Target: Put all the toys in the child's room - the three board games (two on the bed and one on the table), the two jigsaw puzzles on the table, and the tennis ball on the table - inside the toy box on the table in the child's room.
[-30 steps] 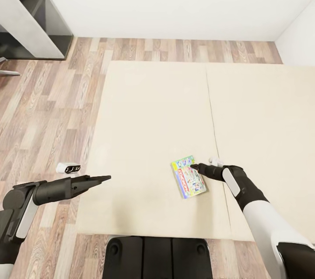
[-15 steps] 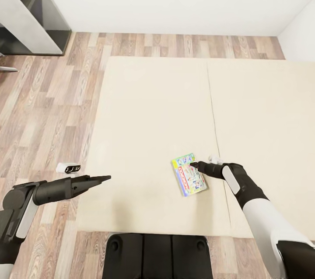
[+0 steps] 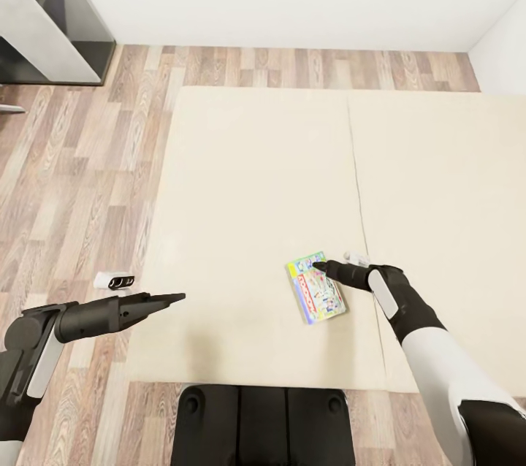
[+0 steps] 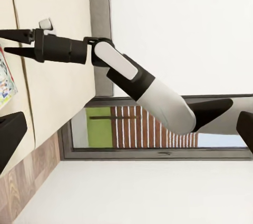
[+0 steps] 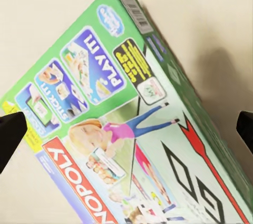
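Head view: a green-white-red board game [image 3: 316, 288] lies flat on the beige bed [image 3: 248, 181], near its near edge and just left of the mattress seam, with the right pincer [image 3: 318, 266] poised over the box's far end, its two dark fingers spread apart and holding nothing. The left pincer [image 3: 175, 297] hangs over the bed's left edge, well apart from the game, and it is open and holding nothing. Right wrist view: the box lid [image 5: 132, 129] lies between the two dark fingertips [image 5: 9, 134], lettered "…NOPOLY".
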Robot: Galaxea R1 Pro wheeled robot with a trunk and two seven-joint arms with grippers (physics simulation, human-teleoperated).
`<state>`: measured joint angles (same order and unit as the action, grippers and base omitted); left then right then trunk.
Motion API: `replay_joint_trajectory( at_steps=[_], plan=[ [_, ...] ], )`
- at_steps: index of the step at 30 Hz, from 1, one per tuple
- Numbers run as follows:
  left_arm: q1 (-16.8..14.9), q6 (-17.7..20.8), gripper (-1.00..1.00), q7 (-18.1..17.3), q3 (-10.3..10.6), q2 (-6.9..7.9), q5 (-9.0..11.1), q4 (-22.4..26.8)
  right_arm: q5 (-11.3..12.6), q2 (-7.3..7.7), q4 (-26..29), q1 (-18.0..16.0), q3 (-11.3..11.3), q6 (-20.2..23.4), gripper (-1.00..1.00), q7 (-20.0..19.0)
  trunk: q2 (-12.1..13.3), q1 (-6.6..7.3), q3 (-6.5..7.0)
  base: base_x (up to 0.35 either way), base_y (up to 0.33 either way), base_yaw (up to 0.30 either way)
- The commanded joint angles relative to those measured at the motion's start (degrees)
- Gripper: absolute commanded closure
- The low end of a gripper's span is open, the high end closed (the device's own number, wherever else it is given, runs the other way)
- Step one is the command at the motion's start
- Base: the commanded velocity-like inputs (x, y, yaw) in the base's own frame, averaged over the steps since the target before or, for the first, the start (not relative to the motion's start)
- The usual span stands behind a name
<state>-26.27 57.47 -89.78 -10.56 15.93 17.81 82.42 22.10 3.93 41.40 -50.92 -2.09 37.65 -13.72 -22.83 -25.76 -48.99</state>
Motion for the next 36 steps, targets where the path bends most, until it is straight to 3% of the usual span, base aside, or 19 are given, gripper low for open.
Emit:
replay_joint_trajectory(
  at_steps=[1, 24, 36],
  plan=[
    [-0.01, 0.61, -1.0, -0.22, 0.01, 0.03, -0.03, 0.02, -0.11, -0.16, 0.16, -0.03, -0.17, 0.32, -1.0, -0.27, -0.09, -0.03, -0.16, 0.0, 0.0, 0.0],
    [-0.01, 0.63, -1.0, -0.22, 0.01, 0.07, -0.04, 0.02, -0.19, -0.62, 0.52, 0.03, -0.11, 0.26, -1.0, -0.52, -0.09, -0.03, -2.32, 0.0, 0.0, 0.0],
    [-0.01, 0.63, -1.0, -0.22, 0.01, 0.07, -0.05, 0.02, -0.5, -0.59, 0.45, 0.14, 0.01, 0.24, -1.0, -0.49, -0.09, -0.03, -2.52, 0.0, 0.0, 0.0]
  ],
)
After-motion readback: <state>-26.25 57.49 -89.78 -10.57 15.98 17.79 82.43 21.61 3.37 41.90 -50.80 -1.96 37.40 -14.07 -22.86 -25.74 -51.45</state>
